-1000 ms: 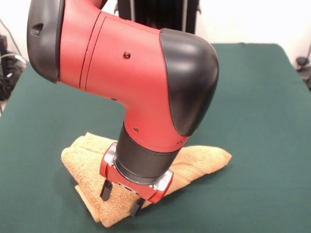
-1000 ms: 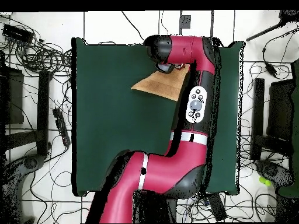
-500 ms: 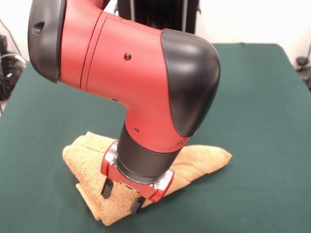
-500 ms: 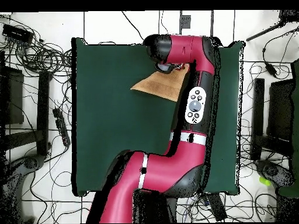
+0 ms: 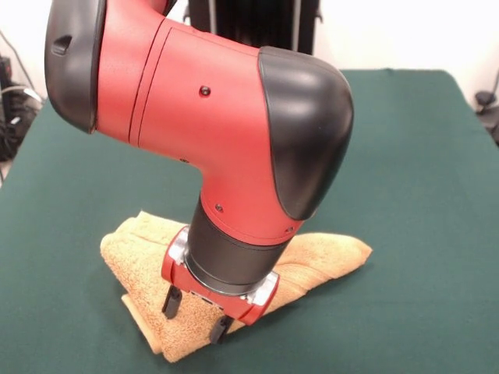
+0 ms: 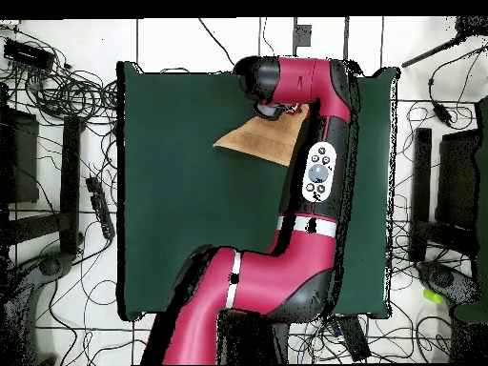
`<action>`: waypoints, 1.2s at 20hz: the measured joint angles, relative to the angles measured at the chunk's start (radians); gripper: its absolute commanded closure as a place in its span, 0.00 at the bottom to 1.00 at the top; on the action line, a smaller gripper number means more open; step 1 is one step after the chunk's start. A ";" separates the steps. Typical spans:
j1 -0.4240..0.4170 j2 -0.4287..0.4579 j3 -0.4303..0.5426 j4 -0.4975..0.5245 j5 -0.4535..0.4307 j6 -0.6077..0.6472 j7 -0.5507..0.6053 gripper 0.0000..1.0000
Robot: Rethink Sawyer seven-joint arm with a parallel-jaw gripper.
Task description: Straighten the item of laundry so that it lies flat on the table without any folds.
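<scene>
The item of laundry (image 5: 327, 257) is an orange-yellow terry towel lying folded and bunched on the green table (image 5: 421, 179), near its front edge in the front view. In the overhead view the towel (image 6: 257, 141) shows as a tan wedge beside the arm. My gripper (image 5: 195, 318) hangs just above the towel's near left part, its two dark fingers (image 5: 170, 302) spread apart with nothing between them. The arm's wrist hides the middle of the towel. In the overhead view the arm covers the gripper.
The red and black arm (image 6: 319, 162) stretches across the right half of the table in the overhead view. Cables and equipment (image 6: 57, 86) lie on the floor around the table. The table's edges (image 6: 122, 191) are close to this clutter.
The gripper has crept very slightly right over the towel since a second ago; the last half second shows no movement. The towel's shape is the same.
</scene>
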 measured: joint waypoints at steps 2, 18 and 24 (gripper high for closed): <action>0.000 0.000 0.000 0.000 0.000 0.000 0.000 0.00; -0.001 -0.001 0.000 -0.001 0.000 0.001 0.000 0.00; -0.001 0.001 0.000 0.000 0.000 0.002 0.000 0.00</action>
